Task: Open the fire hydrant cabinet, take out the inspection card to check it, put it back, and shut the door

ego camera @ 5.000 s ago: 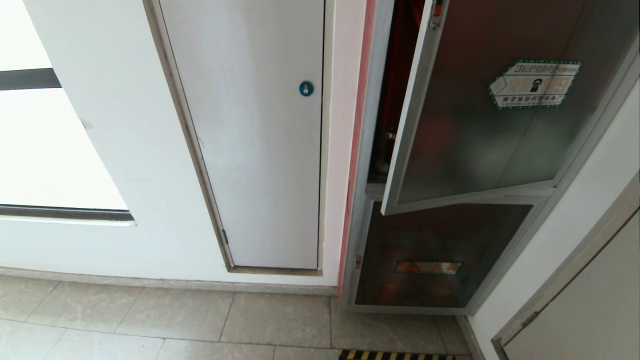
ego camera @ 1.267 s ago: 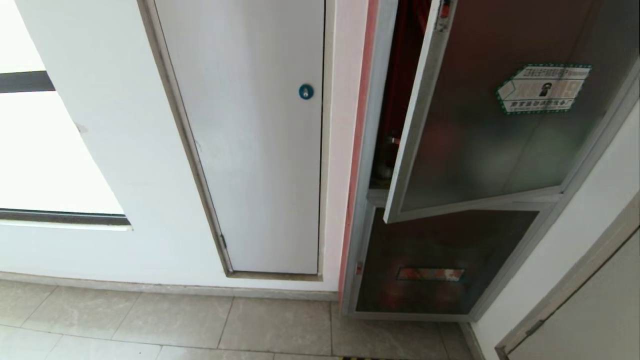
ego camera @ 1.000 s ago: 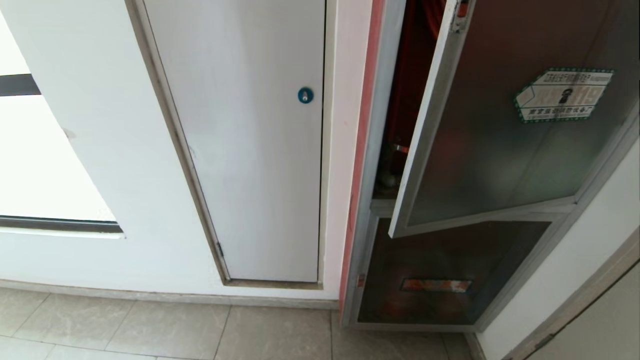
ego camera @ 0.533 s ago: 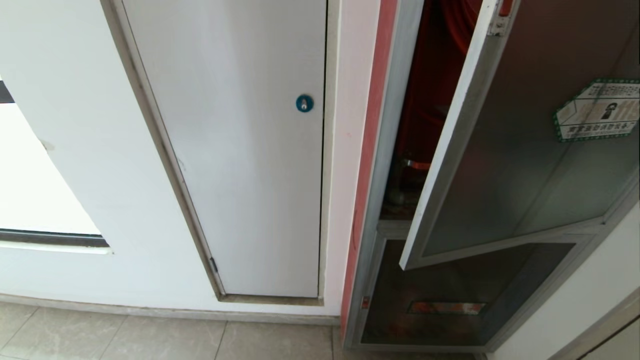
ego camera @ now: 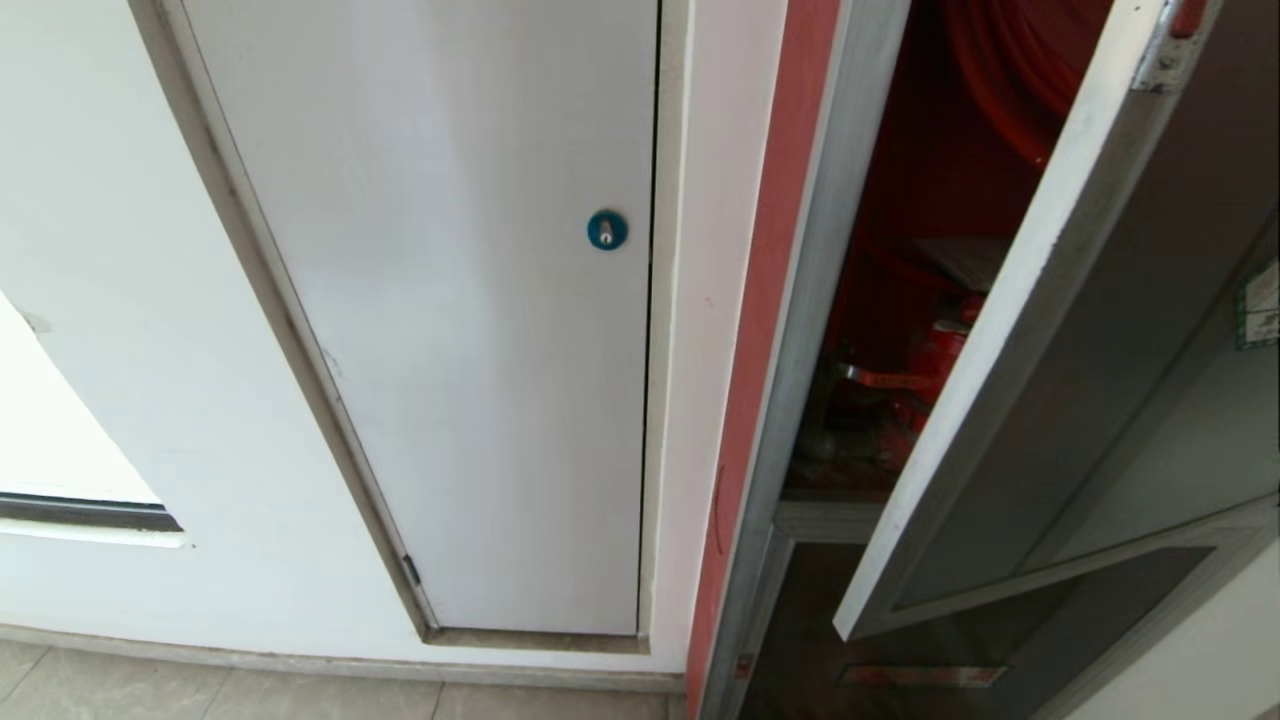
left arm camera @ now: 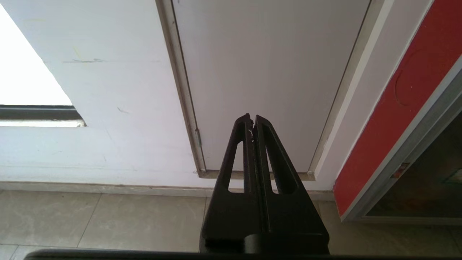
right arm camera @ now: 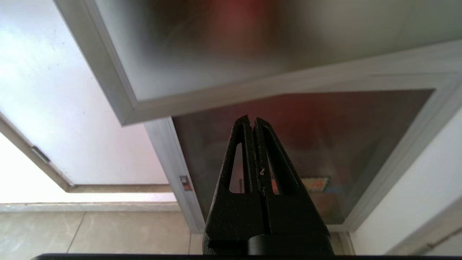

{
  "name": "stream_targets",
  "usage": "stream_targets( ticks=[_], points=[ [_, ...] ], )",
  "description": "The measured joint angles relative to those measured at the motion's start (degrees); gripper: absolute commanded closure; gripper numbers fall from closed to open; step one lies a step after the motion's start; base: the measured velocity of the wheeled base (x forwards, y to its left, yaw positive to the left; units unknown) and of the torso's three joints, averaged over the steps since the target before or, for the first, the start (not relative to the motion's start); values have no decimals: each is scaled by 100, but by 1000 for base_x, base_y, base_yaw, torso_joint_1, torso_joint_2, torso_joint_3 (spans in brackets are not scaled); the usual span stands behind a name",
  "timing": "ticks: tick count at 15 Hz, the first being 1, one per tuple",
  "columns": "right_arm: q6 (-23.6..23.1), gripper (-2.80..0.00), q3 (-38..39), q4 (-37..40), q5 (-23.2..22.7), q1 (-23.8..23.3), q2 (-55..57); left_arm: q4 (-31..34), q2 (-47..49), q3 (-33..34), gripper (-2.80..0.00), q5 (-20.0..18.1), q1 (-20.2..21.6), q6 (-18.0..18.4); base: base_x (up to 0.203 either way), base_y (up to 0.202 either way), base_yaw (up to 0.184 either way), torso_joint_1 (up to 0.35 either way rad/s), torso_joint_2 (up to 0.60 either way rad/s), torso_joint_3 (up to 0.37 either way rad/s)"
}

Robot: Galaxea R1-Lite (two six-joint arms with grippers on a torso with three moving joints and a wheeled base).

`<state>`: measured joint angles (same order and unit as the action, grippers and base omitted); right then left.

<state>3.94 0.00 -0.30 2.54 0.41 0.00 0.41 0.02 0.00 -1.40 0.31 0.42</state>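
Both pincers, left [left arm camera: 252, 121] and right [right arm camera: 252, 122], stay pressed closed and empty while the view has closed in: door [ego camera: 1010, 330] ajar above the right one, cabinet [ego camera: 900, 330] interior showing, card unseen, reach next.

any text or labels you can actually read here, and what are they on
Nothing is legible.
Green-bordered sticker on the door: cut off at the head view's edge, print too small to read.
Red label on the lower glass panel: blurred, unreadable.
Small red tag on the cabinet frame: too small to read.
Blue lock: no text.
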Motion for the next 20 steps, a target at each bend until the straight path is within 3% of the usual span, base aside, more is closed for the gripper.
stream_targets(
  ticks=[11, 20],
  points=[
    [13, 0, 0, -2, 2, 0, 0, -1, 0, 0, 0, 2, -1, -15, 186, 0, 0, 4, 5, 3],
    [30, 0, -10, 4, -6, 0, 1, -6, 0, 0, 0, 2, 2, -16, 0, 0, 0, 0, 0, 0]
  ],
)
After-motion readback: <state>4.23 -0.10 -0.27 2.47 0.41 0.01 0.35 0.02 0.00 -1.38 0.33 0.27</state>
